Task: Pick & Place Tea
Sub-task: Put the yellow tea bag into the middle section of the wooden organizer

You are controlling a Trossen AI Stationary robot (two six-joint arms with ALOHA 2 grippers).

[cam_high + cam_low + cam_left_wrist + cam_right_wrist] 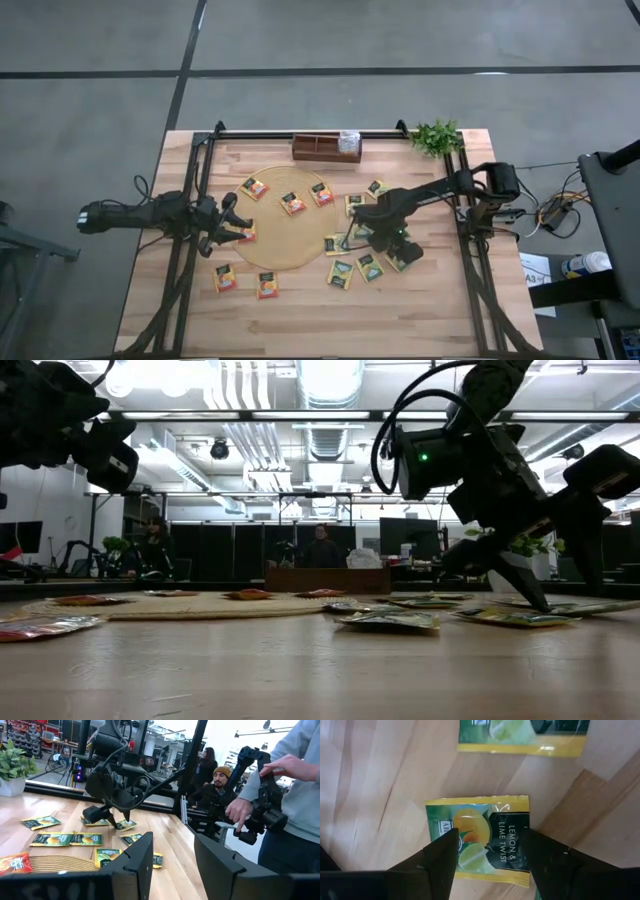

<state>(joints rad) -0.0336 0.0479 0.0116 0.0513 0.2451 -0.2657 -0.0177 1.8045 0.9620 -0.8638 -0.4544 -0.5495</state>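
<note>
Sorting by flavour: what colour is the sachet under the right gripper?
Green sachet with yellow edges, clearest in the right wrist view.

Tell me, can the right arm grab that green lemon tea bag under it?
Probably yes. The right gripper hangs right over the green tea bag, jaws open on either side, and nothing lies on top of it.

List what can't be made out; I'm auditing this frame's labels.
Tray contents: too small in the high view.
Second green sachet: cut off by the right wrist view's edge.
Lemon-lime sachet near corners: hidden behind the right gripper's fingers.
Orange sachet on the mat's rim: partly under left gripper, high view.
</note>
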